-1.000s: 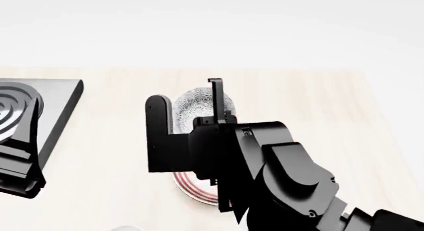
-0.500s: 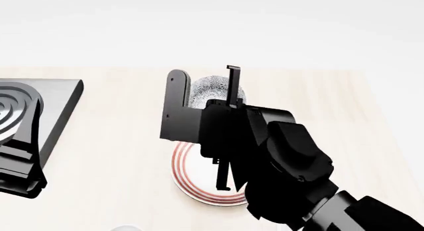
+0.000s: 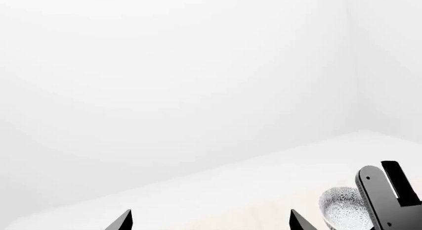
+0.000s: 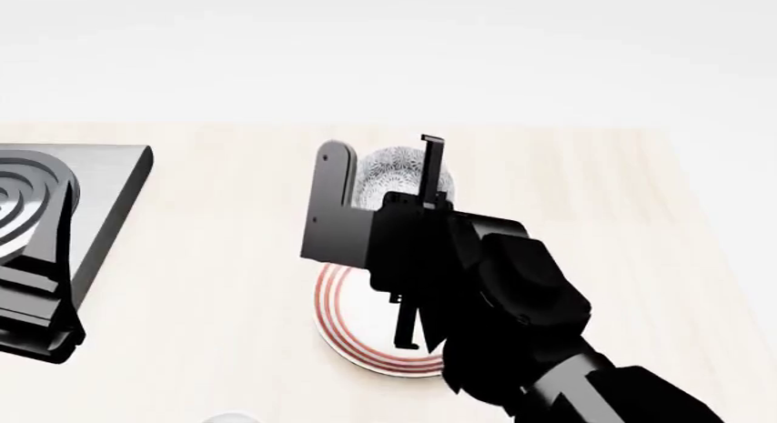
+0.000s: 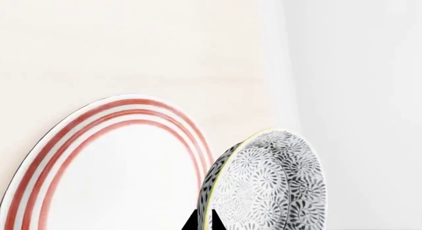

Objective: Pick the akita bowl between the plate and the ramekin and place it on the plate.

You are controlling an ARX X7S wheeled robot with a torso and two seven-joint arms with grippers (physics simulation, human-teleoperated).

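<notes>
My right gripper (image 4: 380, 161) is shut on the rim of the akita bowl (image 4: 396, 173) and holds it tilted on edge. In the head view the bowl hangs over the far rim of the plate (image 4: 337, 337), a white plate with red rings. The right wrist view shows one fingertip by the bowl's rim, the grey-and-white patterned akita bowl (image 5: 277, 185) beside the plate (image 5: 99, 122). My left gripper (image 3: 211, 222) is open and holds nothing; the bowl (image 3: 343, 210) shows off to one side of it. I cannot make out the ramekin for certain.
A grey slab with a ringed round top (image 4: 73, 182) sits at the table's left, with my left arm (image 4: 36, 314) in front of it. A pale sliver (image 4: 227, 417) pokes in at the head view's near edge. The light wooden table (image 4: 583, 196) ends just beyond the bowl.
My right gripper carried the bowl away from me and to the right, uncovering more of the plate, then sank a little. The left arm has not moved.
</notes>
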